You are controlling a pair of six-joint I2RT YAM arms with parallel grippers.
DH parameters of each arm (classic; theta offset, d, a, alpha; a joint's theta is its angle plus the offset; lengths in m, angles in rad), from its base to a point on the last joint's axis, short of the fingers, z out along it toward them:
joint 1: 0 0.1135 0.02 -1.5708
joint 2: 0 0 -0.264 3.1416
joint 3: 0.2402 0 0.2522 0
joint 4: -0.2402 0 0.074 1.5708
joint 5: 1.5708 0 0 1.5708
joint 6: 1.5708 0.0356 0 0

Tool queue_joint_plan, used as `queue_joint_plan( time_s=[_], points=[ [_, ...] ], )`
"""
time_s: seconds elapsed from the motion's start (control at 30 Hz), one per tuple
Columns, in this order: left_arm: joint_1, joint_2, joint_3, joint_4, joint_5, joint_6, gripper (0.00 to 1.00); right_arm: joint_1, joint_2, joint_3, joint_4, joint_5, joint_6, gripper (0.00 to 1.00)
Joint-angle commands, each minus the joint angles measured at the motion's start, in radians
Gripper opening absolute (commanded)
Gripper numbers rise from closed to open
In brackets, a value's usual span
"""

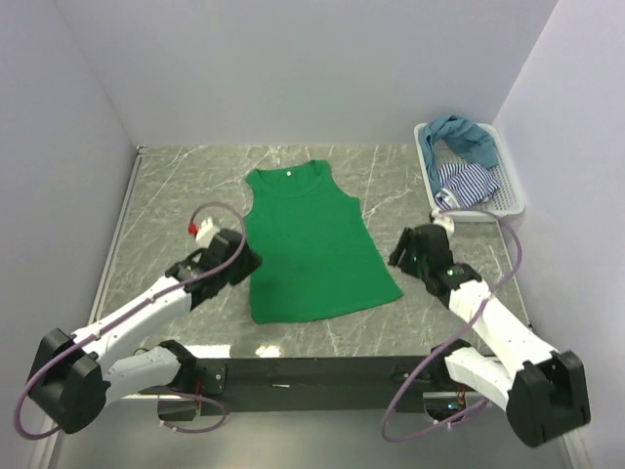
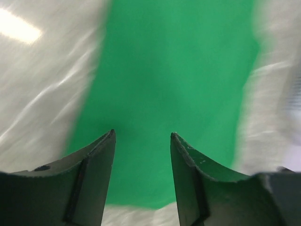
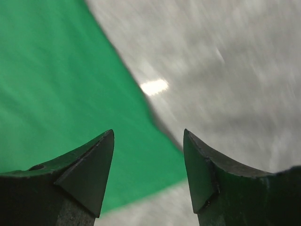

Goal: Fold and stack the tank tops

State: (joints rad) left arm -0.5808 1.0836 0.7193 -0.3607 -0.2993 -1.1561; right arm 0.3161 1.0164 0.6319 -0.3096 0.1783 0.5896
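**Top view**
- Desk (image 1: 176, 186): grey marbled surface, walled on three sides.
- Green tank top (image 1: 314, 244): laid flat at the middle of the desk. Neck toward 12 o'clock, hem toward 6 o'clock, so the long axis runs 12 to 6 with the hem drifting slightly toward 5.
- Basket (image 1: 515, 203): white, in the 2 o'clock corner. It holds a teal tank top (image 1: 464, 137) and a striped tank top (image 1: 467, 183), both crumpled and unfolded.
- Left end effector (image 1: 246, 260): just beside the green tank top's lower left edge; the garment lies at its 3 o'clock.
- Right end effector (image 1: 396, 254): just beside the lower right edge; the garment lies at its 9 o'clock.
- Both arms look about equally near, each to its own side.

**Left wrist view** (blurred)
- Left end effector: moderately parted, nothing between the jaws.
- Green tank top: fills the middle of the picture from 12 to 6 o'clock, directly ahead of and under the tips.
- Desk: shows at 9 and 3 o'clock.

**Right wrist view** (blurred)
- Right end effector: spread wide, empty.
- Green tank top: covers the 9 o'clock half; its edge slants from 11 down to 5 o'clock and passes between the tips.
- Desk: bare at 3 o'clock.

**Assessment**
- Stage: folding not yet begun and nothing stacked.
- Likely next: a fold across the long axis, each arm taking its own side edge.
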Motion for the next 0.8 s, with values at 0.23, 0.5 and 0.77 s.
queue_joint_plan(
  time_s=[0.23, 0.5, 0.77],
  points=[
    [-0.094, -0.156, -0.210, -0.170, -0.060, -0.240, 0.53, -0.005, -0.085, -0.161, -0.006, 0.013, 0.094, 0.65],
    [-0.102, -0.110, -0.257, -0.081, 0.035, -0.174, 0.52, -0.005, 0.017, -0.182, 0.017, 0.018, 0.153, 0.59],
    [-0.135, -0.057, -0.265, -0.064, 0.048, -0.168, 0.52, -0.005, -0.030, -0.222, -0.026, -0.019, 0.188, 0.53]
  ],
)
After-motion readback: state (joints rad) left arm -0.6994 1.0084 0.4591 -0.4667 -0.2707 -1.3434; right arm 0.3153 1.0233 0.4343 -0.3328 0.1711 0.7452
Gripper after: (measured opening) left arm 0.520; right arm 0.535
